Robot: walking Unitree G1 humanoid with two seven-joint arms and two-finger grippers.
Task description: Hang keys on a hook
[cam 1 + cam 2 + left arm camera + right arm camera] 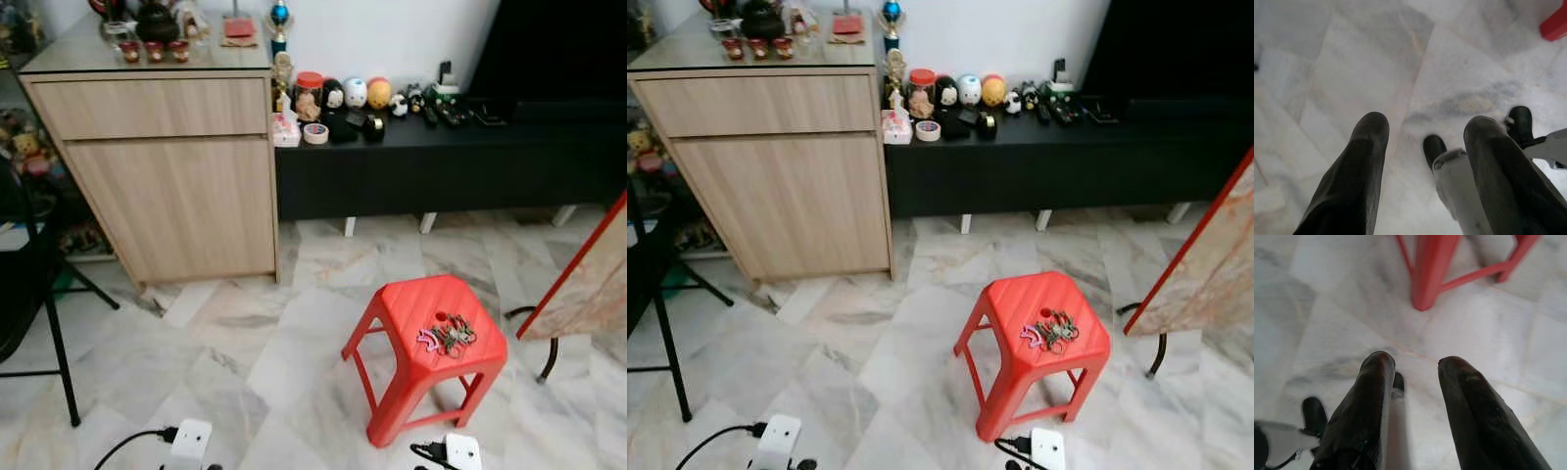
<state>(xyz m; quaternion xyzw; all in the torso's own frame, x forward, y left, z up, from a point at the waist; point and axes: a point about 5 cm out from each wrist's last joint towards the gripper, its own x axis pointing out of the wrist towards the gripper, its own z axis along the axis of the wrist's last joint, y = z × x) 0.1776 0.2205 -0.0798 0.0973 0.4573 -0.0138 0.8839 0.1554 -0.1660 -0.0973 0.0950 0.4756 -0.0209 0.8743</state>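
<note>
A bunch of keys [448,335] with a pink tag lies on top of a red plastic stool [404,309] on the marble floor, right of centre. My left gripper [1425,129] hangs open over bare floor, with a corner of the stool [1555,24] at the edge of its wrist view. My right gripper [1413,363] is open too, hanging near the floor just short of the stool's legs [1430,271]. Nothing is held between either pair of fingers.
A wooden cabinet [167,176] stands at the back left beside a low black bench [441,157] crowded with small ornaments. A black chair frame [39,294] is at the left, a leaning marble-patterned board [588,284] at the right. My white grippers [191,441] show at the bottom edge.
</note>
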